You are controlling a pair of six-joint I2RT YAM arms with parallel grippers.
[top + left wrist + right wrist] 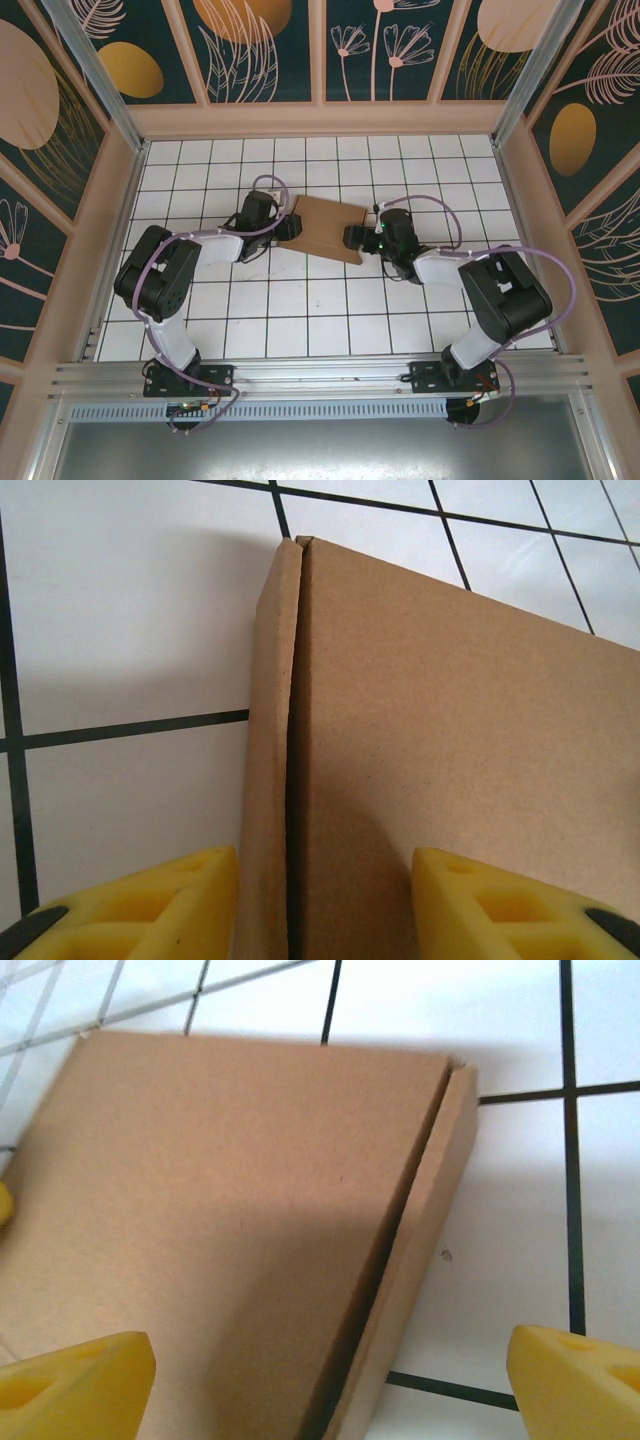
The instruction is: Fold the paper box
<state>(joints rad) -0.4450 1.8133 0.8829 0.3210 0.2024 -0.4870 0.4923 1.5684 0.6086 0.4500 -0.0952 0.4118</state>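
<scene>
Folded paper box (322,228) between both grippers
The left gripper (325,880) stands half apart astride its side wall (not clamped); the right gripper (330,1345) is wide apart.

Paper box (450,730) partly outside both wrist views

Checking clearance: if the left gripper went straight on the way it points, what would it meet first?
Likely the paper box: its folded side edge lies directly ahead of the left gripper, between its yellow fingers. How near is unclear.
</scene>
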